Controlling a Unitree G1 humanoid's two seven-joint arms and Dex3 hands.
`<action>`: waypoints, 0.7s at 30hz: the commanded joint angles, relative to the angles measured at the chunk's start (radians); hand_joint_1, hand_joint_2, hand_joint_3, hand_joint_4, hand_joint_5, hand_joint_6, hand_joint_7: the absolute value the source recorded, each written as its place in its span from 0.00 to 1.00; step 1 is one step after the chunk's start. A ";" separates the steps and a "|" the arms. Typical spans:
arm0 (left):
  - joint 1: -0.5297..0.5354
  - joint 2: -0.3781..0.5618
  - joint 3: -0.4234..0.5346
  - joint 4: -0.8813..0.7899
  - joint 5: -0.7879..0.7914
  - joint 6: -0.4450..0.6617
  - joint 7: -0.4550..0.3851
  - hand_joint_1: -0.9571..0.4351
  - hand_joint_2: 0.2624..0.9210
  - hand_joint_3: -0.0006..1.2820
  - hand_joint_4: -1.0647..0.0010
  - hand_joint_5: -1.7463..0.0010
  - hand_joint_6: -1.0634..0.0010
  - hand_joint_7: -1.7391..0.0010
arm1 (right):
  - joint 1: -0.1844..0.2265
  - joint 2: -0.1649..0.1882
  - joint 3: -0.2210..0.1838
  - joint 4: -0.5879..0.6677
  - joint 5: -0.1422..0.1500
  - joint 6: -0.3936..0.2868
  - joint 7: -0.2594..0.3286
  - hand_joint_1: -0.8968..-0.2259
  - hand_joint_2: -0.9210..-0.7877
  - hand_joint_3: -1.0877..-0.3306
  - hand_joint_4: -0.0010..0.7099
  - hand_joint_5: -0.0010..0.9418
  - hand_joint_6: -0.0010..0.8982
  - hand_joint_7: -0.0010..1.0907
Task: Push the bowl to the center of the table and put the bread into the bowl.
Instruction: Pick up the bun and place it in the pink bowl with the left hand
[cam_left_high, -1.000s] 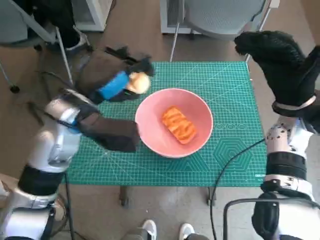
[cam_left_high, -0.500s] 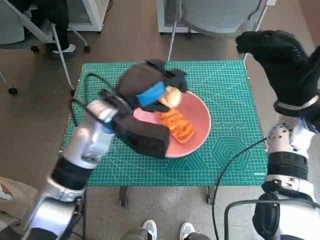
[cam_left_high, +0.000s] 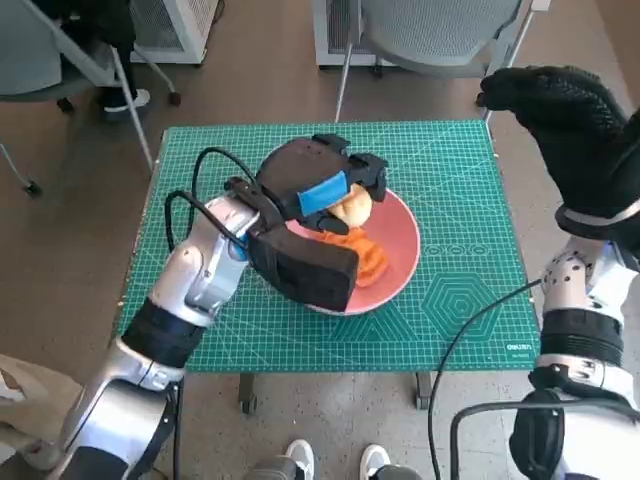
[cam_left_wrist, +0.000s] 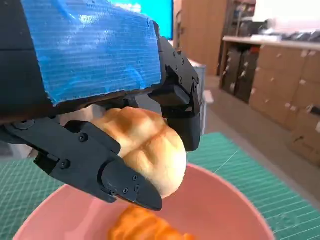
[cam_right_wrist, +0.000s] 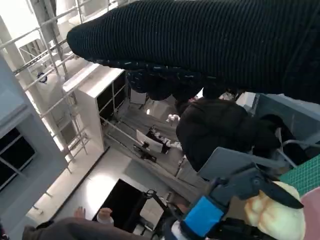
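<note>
A green cutting mat (cam_left_high: 450, 200) covers my table, chairs beyond its far edge. The pink bowl (cam_left_high: 400, 262) sits mid-mat, open mat toward my right. My left hand (cam_left_high: 315, 185) grips the bread (cam_left_high: 352, 208) above the bowl; my right hand (cam_left_high: 565, 110) hovers beyond the mat's right corner, fingers curled, empty.

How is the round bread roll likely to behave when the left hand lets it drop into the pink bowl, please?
The roll looks soft and light, so it should land gently. Its domed shape may let it roll against the orange pastry already in the bowl. The left hand grips it without visibly denting it, so it seems fairly springy.
</note>
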 joint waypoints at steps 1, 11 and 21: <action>-0.018 -0.006 0.009 0.038 -0.018 0.002 -0.007 0.69 1.00 0.09 0.43 0.33 0.44 0.26 | 0.026 -0.006 -0.001 -0.006 0.003 0.010 -0.007 0.28 0.00 0.38 0.38 0.00 0.36 0.02; 0.013 0.018 -0.009 0.013 0.015 0.041 -0.023 0.35 0.99 0.05 0.74 0.86 0.80 0.61 | 0.019 0.004 0.005 -0.002 -0.003 -0.005 -0.017 0.28 0.00 0.38 0.39 0.01 0.37 0.02; 0.024 0.041 -0.008 0.047 0.030 -0.020 0.040 0.18 1.00 0.14 0.84 0.99 0.92 0.69 | 0.005 0.007 0.011 0.018 -0.012 -0.022 -0.025 0.30 0.00 0.36 0.39 0.00 0.37 0.02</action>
